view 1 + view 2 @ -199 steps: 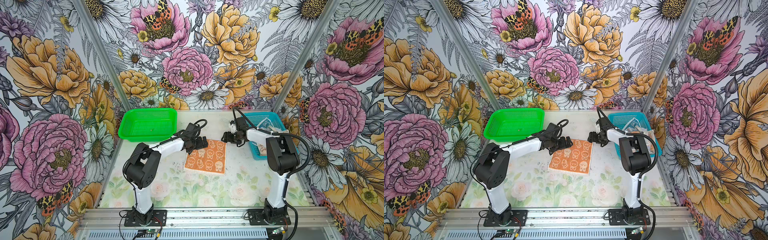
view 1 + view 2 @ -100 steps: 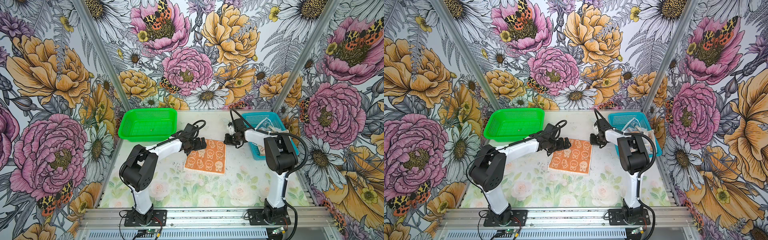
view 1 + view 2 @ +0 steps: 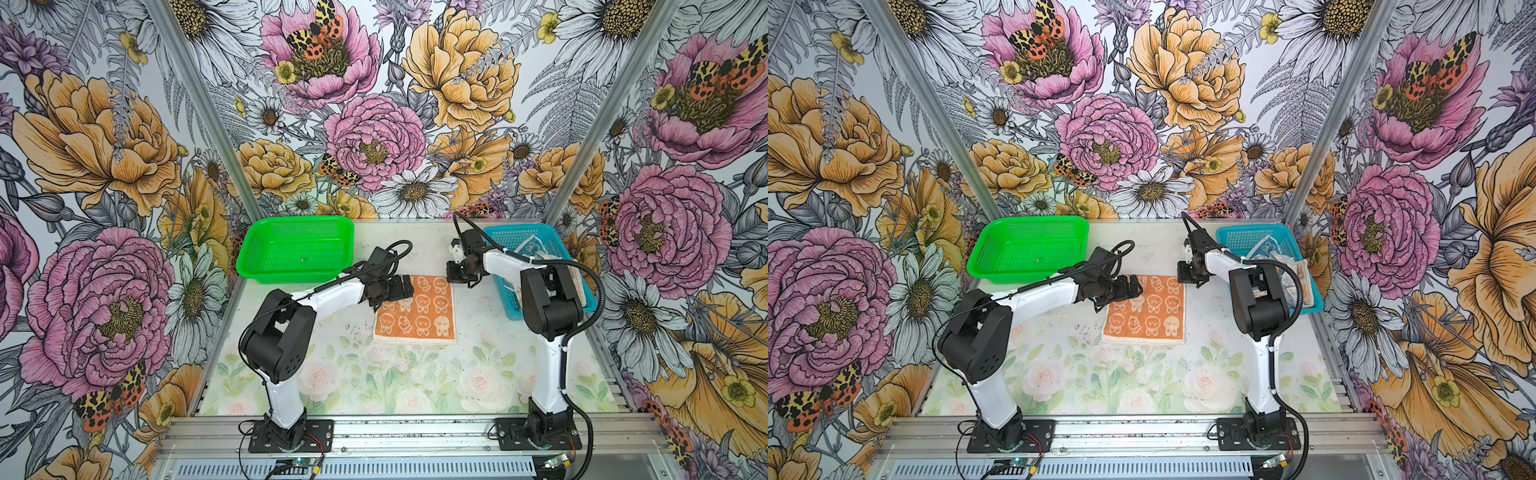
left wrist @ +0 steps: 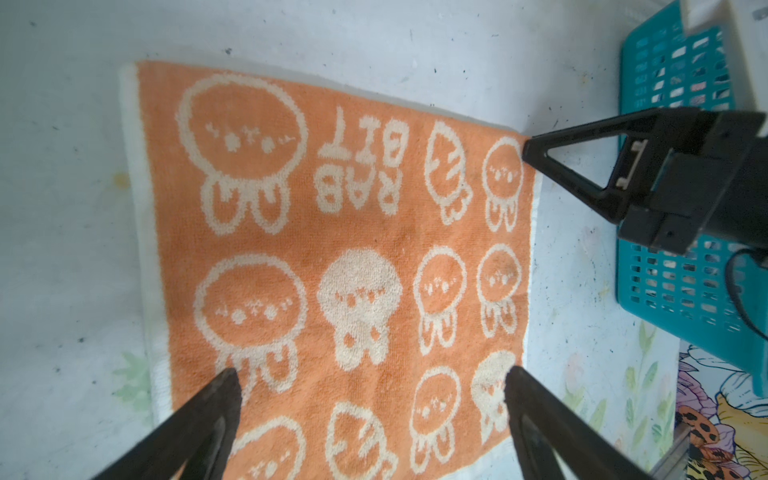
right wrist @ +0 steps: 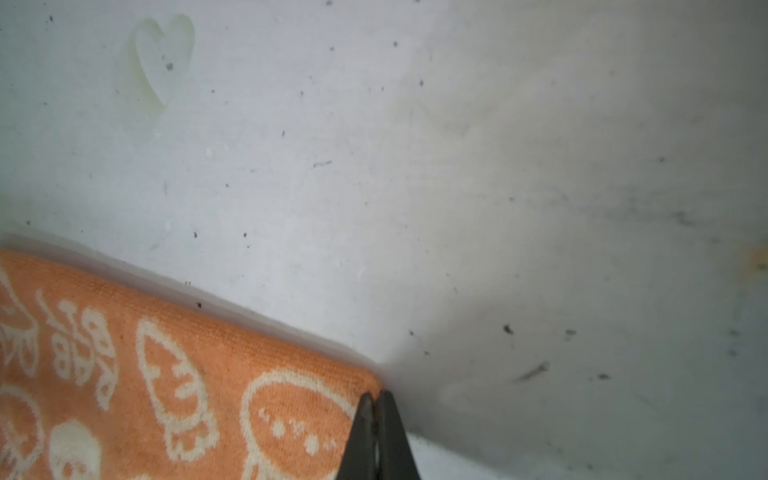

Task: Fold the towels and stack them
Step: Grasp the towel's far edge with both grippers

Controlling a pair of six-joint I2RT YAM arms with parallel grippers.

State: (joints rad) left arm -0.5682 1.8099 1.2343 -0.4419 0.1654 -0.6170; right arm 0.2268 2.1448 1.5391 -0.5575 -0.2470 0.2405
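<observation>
The right gripper has its jaws pressed together at the far right corner of the orange towel; I cannot tell whether cloth is caught between them. The left gripper hangs over the towel's far left part with its jaws spread wide. The towel lies flat on the scuffed, speckled table, with a green basket behind on the left, a blue basket holding the other towels on the right, and flowered walls all round.

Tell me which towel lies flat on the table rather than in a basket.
The orange towel, spread on the table; the other towels sit bunched inside the blue basket.
</observation>
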